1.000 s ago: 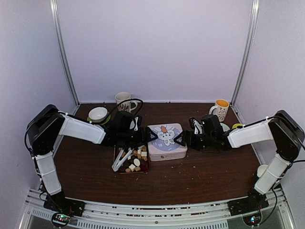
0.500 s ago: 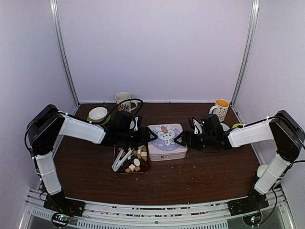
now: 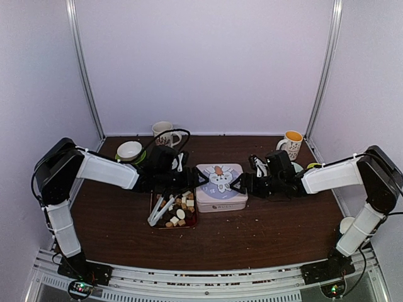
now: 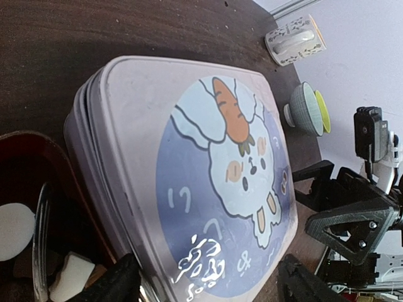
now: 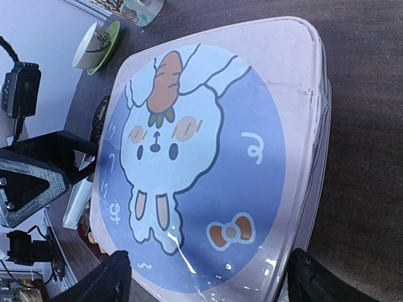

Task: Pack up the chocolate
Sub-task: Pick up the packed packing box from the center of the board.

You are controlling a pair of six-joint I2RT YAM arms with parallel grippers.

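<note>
While both arms reach inward over the dark wooden desk, a pale pink rabbit tin sits between them at the middle, its lid on and printed with a white rabbit under an orange carrot. The left end effector is at the tin's left end and the right end effector at its right end, facing each other across the lid. In each wrist view the black fingers stand wide apart with the tin's near end spanning the gap between them. Whether either end effector is clamping the tin or merely straddling it released, I cannot tell. The chocolate, a heap of small dark brown, tan and white pieces, lies on a dark red tray just beside the tin's left side, under the left arm's wrist. White tongs lie along the tray's left part. At the back of the desk are a white bowl on a green saucer, a white patterned mug and a yellow-lined mug.
</note>
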